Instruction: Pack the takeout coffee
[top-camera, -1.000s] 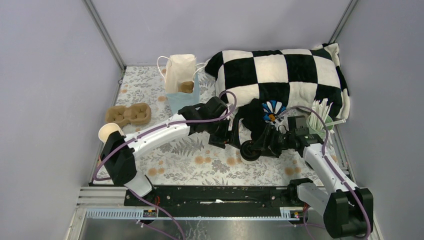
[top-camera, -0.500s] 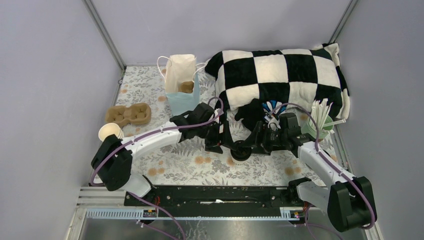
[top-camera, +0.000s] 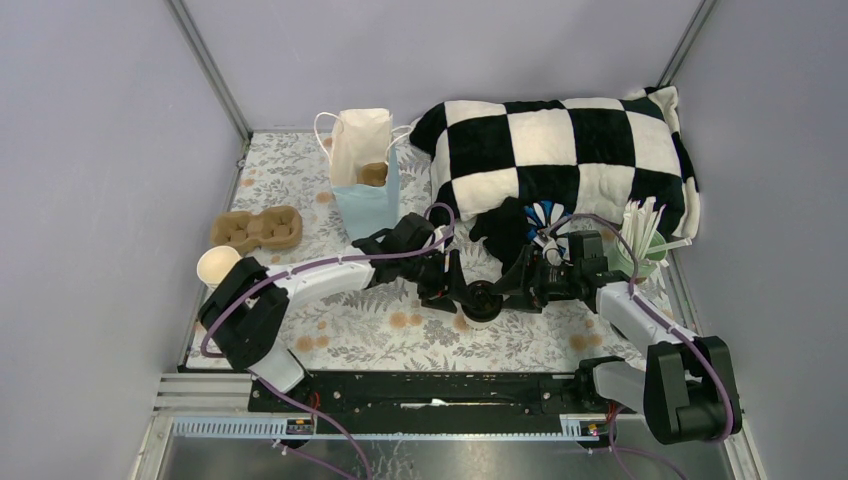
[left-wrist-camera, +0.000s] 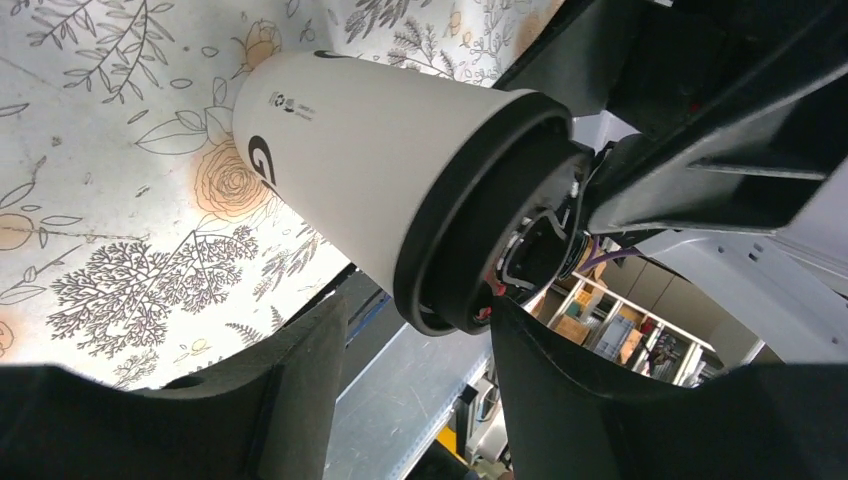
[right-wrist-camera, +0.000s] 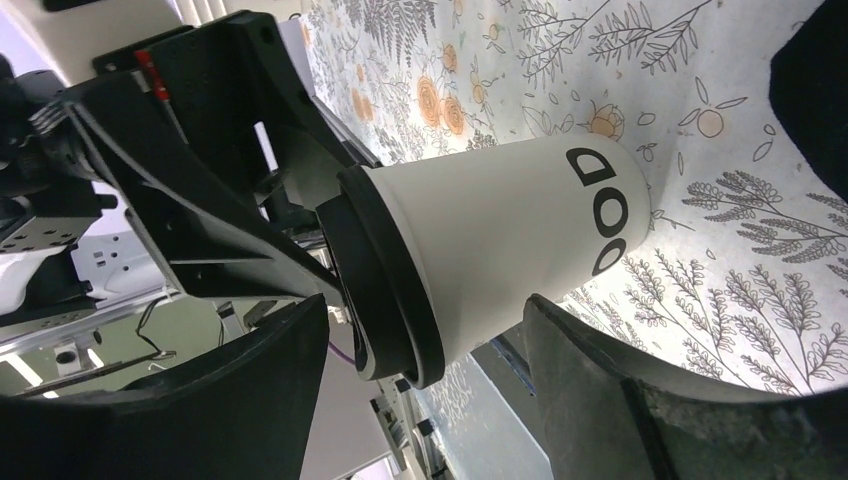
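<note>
Jaws: left gripper (left-wrist-camera: 400, 400) and right gripper (right-wrist-camera: 425, 405) both spread, flanking the cup (left-wrist-camera: 360, 170), not visibly gripping. Cup: cream-white, tapered, black lettering, black lid (right-wrist-camera: 385, 290) fitted; stood mid-table on floral cloth (top-camera: 350, 335).

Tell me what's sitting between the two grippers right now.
The lidded coffee cup stands between the left gripper and right gripper; the top view shows it, both wrist views too.

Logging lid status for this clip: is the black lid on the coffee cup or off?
On. The black lid sits around the rim of the coffee cup, seen in both wrist views.
</note>
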